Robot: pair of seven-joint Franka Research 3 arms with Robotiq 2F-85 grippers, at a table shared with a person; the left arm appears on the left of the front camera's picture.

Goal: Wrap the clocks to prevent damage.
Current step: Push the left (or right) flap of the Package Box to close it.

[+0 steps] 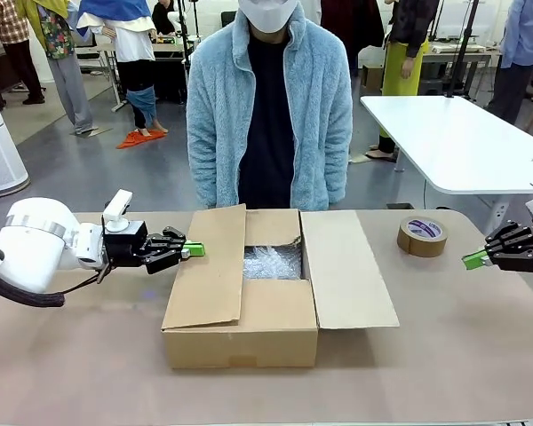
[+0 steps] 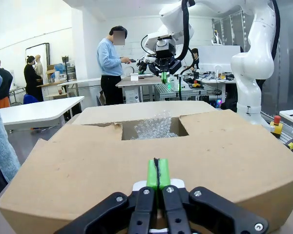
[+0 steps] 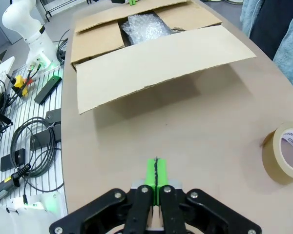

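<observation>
Bubble wrap (image 1: 271,263) sits in the open cardboard box (image 1: 249,342) on the table (image 1: 426,373), likely cushioning clocks I can't make out, while left claw (image 1: 194,249) and right claw (image 1: 473,259) hang pressed together, empty, flanking it, flaps (image 1: 346,266) spread for access, tape roll (image 1: 422,236) nearby for sealing.

Cardboard box (image 1: 249,333) sat mid-table (image 1: 426,373), flaps spread out, bubble wrap (image 1: 271,263) visible inside. Left gripper (image 1: 194,249) had pads pressed together, tip at the left flap's edge. Right gripper (image 1: 473,259), pads together too, hovered far right, well apart from the box, near tape roll (image 1: 422,237). Person (image 1: 268,115) in blue fleece stood behind the box.
</observation>
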